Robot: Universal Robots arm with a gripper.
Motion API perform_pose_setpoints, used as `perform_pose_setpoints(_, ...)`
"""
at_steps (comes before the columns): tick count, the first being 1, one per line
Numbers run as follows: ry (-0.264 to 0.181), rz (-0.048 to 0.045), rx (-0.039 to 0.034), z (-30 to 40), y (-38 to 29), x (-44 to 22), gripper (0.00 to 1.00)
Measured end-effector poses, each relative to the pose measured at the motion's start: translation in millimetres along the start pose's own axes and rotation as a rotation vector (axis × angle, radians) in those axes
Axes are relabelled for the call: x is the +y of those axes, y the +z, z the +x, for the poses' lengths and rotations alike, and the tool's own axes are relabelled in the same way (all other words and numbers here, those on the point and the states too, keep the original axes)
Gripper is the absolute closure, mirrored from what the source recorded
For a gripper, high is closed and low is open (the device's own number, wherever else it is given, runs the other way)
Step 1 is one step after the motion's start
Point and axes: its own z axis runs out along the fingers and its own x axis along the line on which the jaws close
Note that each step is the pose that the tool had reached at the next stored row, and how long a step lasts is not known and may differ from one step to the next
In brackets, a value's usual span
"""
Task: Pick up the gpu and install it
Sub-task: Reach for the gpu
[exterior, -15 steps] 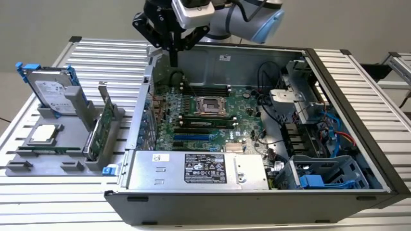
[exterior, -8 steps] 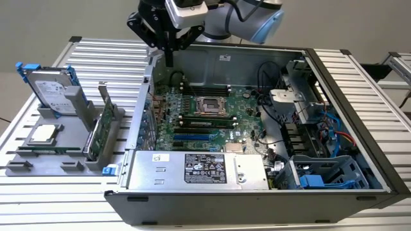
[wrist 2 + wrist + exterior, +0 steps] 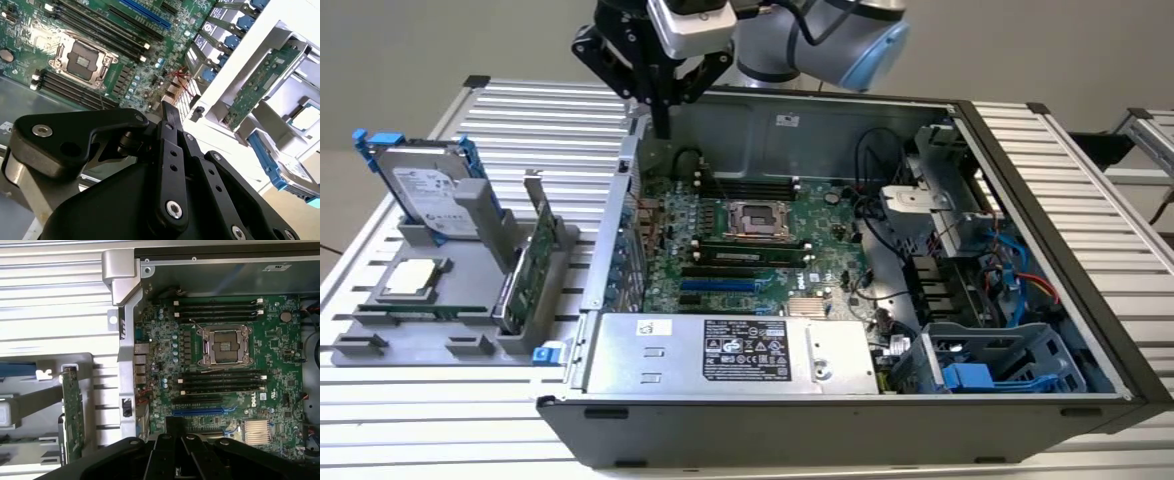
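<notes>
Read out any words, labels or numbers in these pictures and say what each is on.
On the silver power supply box, a white label: too small to read.
On the silver hard drive with blue rails, a paper label: blurred.
On the grey case wall, a white sticker: unreadable.
Nothing legible to quote.

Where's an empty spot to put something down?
Bare table lies at the exterior view's right of the case, and more lies in front of the tray. The tray and the inside of the case are crowded with parts.
</notes>
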Motion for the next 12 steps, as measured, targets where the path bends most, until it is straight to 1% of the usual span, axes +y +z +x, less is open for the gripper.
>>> perform_pose_setpoints(12, 0.000, 0.0000, 0.0000, 13.2, -0.3, -0.9, 1.00)
